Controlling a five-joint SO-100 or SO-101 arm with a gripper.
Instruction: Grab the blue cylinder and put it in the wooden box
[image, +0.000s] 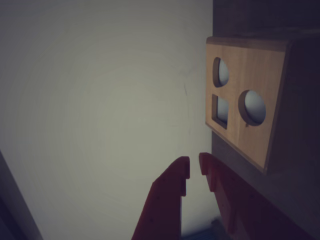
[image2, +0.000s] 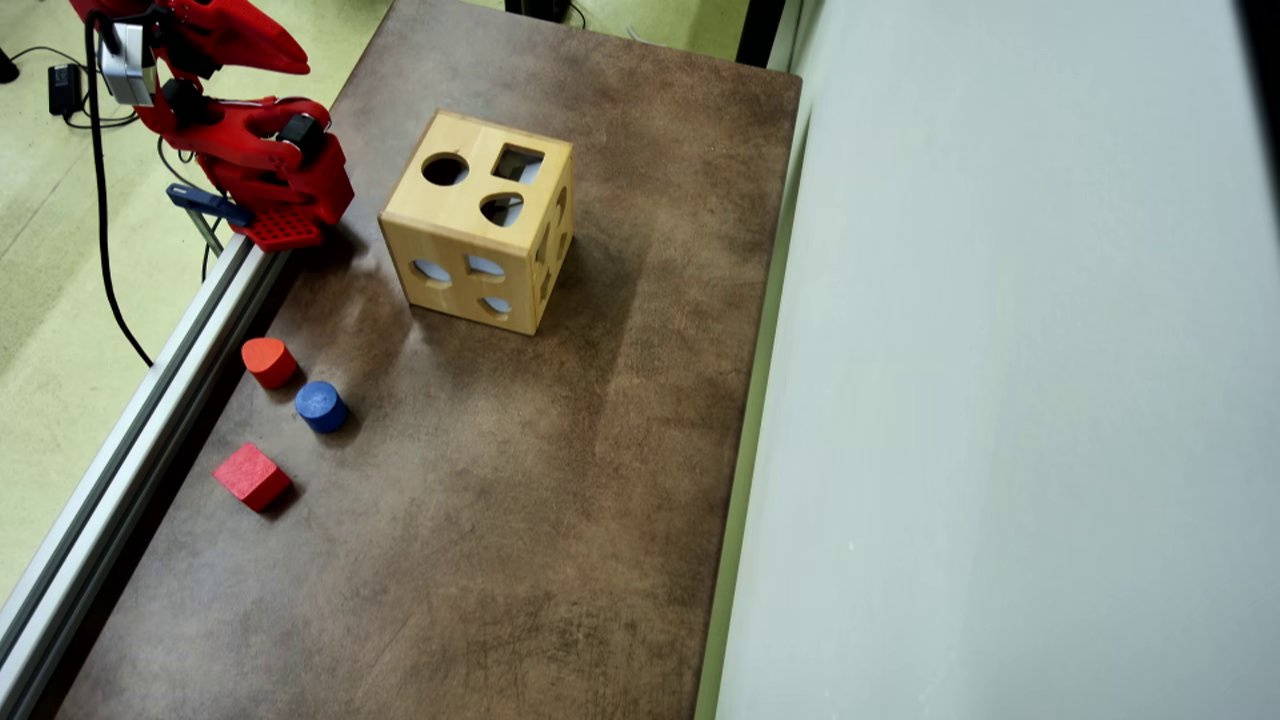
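The blue cylinder (image2: 321, 405) stands upright on the brown table (image2: 520, 520) near its left edge in the overhead view; the wrist view does not show it. The wooden box (image2: 470, 225), a light-wood cube with shaped holes, sits further up the table and fills the right side of the wrist view (image: 250, 130). My red gripper (image2: 295, 62) is folded back over the arm's base at the top left, far from the cylinder. Its tips (image: 195, 167) stand almost together with only a thin slit between them and nothing held.
A red rounded block (image2: 268, 361) lies just up-left of the cylinder and a red cube (image2: 251, 476) below it. An aluminium rail (image2: 130, 420) runs along the table's left edge. A pale wall (image2: 1000, 400) borders the right side.
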